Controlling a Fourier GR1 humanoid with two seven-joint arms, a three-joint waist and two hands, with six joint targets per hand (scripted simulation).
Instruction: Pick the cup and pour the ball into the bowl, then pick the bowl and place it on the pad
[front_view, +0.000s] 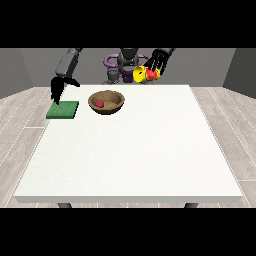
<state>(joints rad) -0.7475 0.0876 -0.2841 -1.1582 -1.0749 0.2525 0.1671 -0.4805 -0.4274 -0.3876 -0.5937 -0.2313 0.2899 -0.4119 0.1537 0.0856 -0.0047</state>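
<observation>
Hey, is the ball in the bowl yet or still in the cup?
In the bowl. The red ball lies inside the brown bowl, while the yellow cup is tipped sideways above the table's far edge.

Matt wooden-looking bowl, smooth white table, matt green pad

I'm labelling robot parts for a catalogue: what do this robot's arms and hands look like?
Both arms are grey, rounded segments. Each ends in a black hand: the hand at the view's left and the hand at the view's right, both with slender black fingers. No cables or markings are discernible.
</observation>
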